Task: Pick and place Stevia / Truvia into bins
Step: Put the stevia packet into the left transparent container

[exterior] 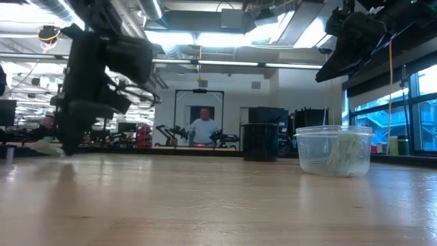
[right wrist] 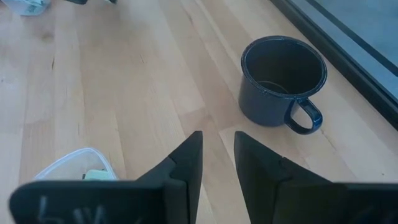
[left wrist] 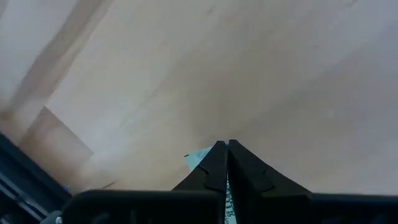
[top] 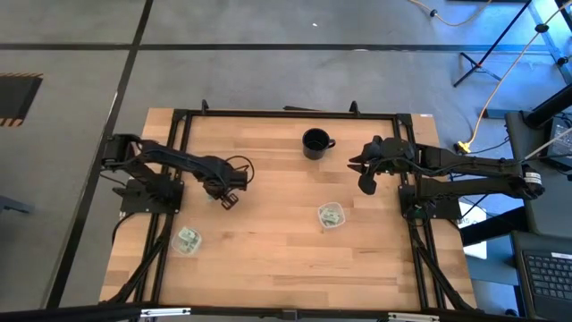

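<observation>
My left gripper point(top: 223, 199) points down over the left half of the wooden table and is shut on a pale green and white Stevia sachet point(left wrist: 198, 158); the low view shows it point(exterior: 66, 145) close above the tabletop. Two clear round bins stand on the table, one near the left front point(top: 188, 240) and one right of centre point(top: 332, 216), each with sachets inside. My right gripper point(top: 362, 170) hangs open above the table's right side, between the black mug point(right wrist: 283, 81) and the right bin point(right wrist: 78, 165), touching nothing. My left gripper pinches the sachet between its two shut fingers, coming from above and pointing down. One corner point(left wrist: 196, 159) sticks out beside the fingertips and a strip of the paper point(left wrist: 229, 202) shows between the fingers. Whether the sachet is clear of the table I cannot tell.
A black mug with a handle point(top: 315, 143) stands at the table's far centre. Black frame rails run along the table's edges point(top: 179, 161). Bare wood lies between the two bins. Beyond the table, a person shows far back in the room point(exterior: 203, 128).
</observation>
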Tool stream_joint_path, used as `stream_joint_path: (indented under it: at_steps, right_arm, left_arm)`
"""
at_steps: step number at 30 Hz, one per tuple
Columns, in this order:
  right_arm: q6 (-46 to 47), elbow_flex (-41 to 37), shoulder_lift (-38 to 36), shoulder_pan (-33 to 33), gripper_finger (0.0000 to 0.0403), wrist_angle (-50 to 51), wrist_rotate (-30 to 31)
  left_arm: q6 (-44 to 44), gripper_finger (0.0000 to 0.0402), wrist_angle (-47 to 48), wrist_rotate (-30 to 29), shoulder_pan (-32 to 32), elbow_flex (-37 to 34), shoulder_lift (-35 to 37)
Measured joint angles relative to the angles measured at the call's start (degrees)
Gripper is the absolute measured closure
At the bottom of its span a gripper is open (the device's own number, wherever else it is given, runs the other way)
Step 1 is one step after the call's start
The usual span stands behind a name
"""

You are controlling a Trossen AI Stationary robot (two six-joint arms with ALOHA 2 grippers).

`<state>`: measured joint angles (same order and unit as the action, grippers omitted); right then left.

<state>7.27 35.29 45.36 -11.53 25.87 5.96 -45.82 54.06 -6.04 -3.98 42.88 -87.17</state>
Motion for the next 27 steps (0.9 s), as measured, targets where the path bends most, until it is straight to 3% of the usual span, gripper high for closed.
stream_joint_path:
  at_steps: [8, 17, 21, 27]
  right_arm:
    - [-0.01, 0.01, 0.00, 0.01, 0.0308, -0.02, 0.00]
    - [-0.03, 0.00, 0.00, 0.02, 0.0308, 0.22, 0.00]
    - [-0.03, 0.02, 0.00, 0.01, 0.0308, 0.35, 0.00]
    - [-0.03, 0.02, 0.00, 0.02, 0.0308, 0.35, 0.00]
  left_arm:
    - [-2.29, 0.0399, -0.40, 2.52, 3.76, 0.10, 11.21]
    - [-10.72, 0.0399, -7.35, 14.77, 12.01, 0.17, 27.20]
    - [-16.79, 0.0399, -11.13, 14.37, 18.35, 0.26, 31.67]
    - [-31.74, 0.0399, -11.73, 12.36, 29.22, 0.26, 32.78]
